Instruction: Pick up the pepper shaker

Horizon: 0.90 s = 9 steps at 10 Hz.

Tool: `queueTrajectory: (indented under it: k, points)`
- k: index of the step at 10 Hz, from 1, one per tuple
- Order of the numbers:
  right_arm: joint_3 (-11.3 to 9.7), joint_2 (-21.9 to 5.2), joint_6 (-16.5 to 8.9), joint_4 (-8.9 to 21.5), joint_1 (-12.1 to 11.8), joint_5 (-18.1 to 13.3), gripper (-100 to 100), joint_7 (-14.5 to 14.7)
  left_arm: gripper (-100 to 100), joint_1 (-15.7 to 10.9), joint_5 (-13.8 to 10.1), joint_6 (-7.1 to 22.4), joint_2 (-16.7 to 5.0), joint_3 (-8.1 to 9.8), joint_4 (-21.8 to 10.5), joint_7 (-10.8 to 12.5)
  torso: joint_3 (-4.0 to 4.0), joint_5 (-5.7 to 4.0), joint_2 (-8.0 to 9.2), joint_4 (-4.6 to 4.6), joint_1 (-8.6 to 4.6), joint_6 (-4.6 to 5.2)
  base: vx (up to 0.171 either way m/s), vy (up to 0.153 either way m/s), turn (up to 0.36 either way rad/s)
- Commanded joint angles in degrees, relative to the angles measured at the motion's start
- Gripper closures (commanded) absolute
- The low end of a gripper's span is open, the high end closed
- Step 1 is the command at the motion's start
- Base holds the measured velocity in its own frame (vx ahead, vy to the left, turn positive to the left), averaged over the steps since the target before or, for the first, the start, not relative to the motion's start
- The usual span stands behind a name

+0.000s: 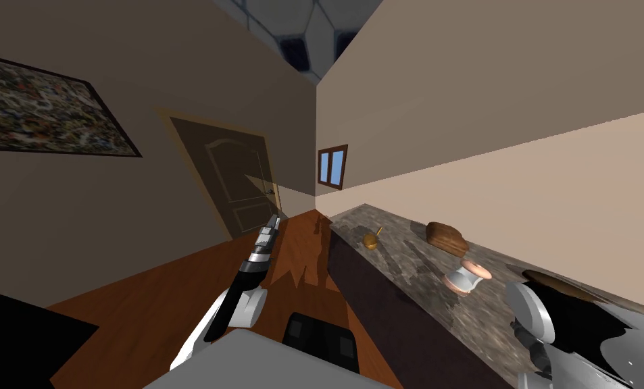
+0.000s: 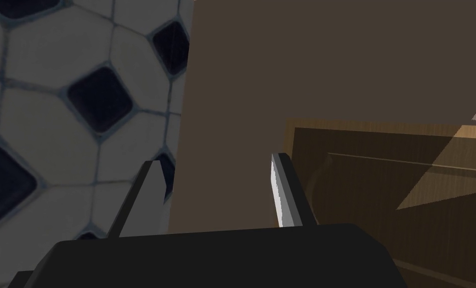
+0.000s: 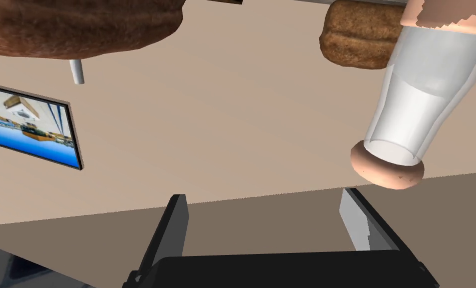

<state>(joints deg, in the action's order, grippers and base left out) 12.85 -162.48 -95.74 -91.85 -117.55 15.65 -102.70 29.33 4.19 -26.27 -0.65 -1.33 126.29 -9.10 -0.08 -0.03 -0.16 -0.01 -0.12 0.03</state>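
The pepper shaker [image 1: 467, 277] is a whitish bottle with pinkish caps on both ends, standing on the mottled grey counter [image 1: 408, 270] to my right. In the right wrist view the shaker [image 3: 415, 112] is close, just beyond the tip of one finger and outside the gap. My right gripper [image 3: 264, 220] is open with nothing between its fingers. My right forearm [image 1: 531, 316] hangs over the counter's near end, beside the shaker. My left gripper [image 1: 271, 226] is held out over the wooden floor, away from the counter; its fingers [image 2: 281, 190] stand open and hold nothing.
A brown bread loaf [image 1: 445, 238] lies on the counter past the shaker, and a small golden pot [image 1: 371, 241] sits further along. A dark brown round thing [image 3: 77, 25] is near my right hand. The counter's dark front [image 1: 374, 304] borders the floor [image 1: 178, 290]; a door [image 1: 236, 179] stands ahead.
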Motion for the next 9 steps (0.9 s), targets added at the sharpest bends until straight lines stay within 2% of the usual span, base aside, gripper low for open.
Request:
queueTrajectory:
  k: [1, 2, 3, 5, 6, 9]
  points:
    - [-0.05, -2.48, -1.97, 0.11, -0.82, 0.18, -100, -1.06, 0, 0.00, 0.00, 0.00, 0.00, 0.00, 0.00, 0.00, 0.00, 0.00, 0.00, 0.00, 0.00, 0.00, 0.031, -0.028, 0.053]
    - [-0.05, -4.24, -4.14, 1.12, -2.57, 0.55, -100, -2.64, 0, 0.00, 0.00, 0.00, 0.00, 0.00, 0.00, 0.00, 0.01, 0.01, 0.02, 0.00, 0.01, 0.02, 0.044, -0.033, 0.101]
    - [-0.05, -5.20, -4.14, 1.12, -2.57, 0.55, -100, -2.64, 0, 0.00, 0.00, 0.00, 0.00, 0.00, 0.00, 0.00, -0.01, 0.00, -0.02, -0.01, -0.01, 0.00, 0.038, -0.034, 0.047]
    - [-0.14, -8.98, -7.63, 2.97, -5.46, 1.19, -100, -5.07, 0, 0.00, 0.00, 0.00, 0.00, 0.00, 0.00, 0.00, -0.01, 0.00, -0.02, 0.00, -0.03, 0.01, 0.067, -0.056, 0.111]
    - [-0.14, -9.56, -7.63, 2.97, -5.46, 1.19, -100, -5.07, 0, 0.00, 0.00, 0.00, 0.00, 0.00, 0.00, 0.00, -0.08, -0.02, -0.16, -0.03, -0.13, 0.00, 0.065, -0.076, 0.045]
    - [-0.47, -13.30, -10.70, 5.11, -8.17, 1.86, -100, -7.01, 0, 0.00, 0.00, 0.00, -0.01, 0.01, 0.00, 0.00, -0.03, -0.06, -0.05, -0.01, -0.34, 0.01, 0.057, -0.128, 0.085]
